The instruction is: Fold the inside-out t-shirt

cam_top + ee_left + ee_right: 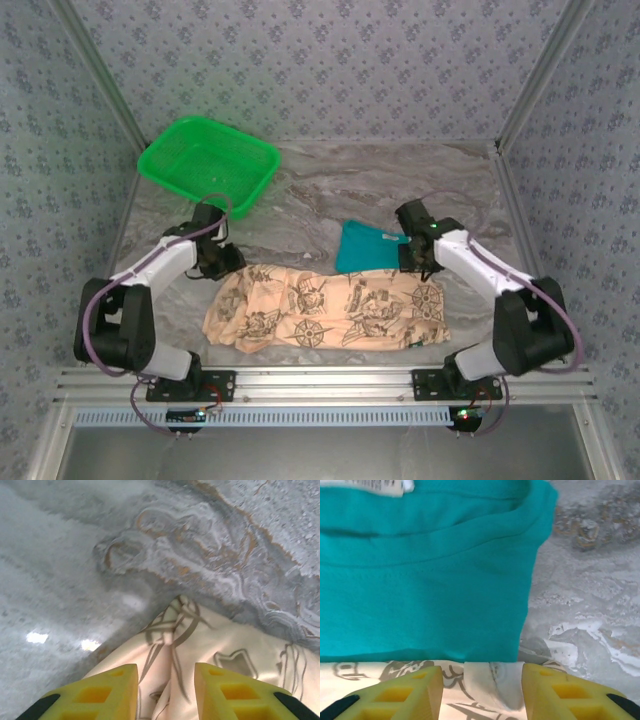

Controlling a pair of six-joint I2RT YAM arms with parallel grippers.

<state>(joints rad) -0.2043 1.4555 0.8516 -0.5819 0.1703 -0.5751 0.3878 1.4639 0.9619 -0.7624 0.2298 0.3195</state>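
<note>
The inside-out t-shirt (330,305) lies as a wide peach band with dark compass prints across the near part of the table. My left gripper (222,262) is down at its far left corner. In the left wrist view the yellow fingers (105,690) stand apart over the cloth (235,645), and a soft ridge runs between them with a gap on each side; the gripper (166,672) is open. My right gripper (412,262) is at the shirt's far right edge. It (482,672) is open over a pale folded bit of the shirt (492,682).
A folded teal garment (365,247) lies just beyond the shirt's right half, its near edge touching the shirt (420,580). A green basket (208,163) stands at the back left. Bare marbled table (330,195) lies behind the shirt, with patterned walls around it.
</note>
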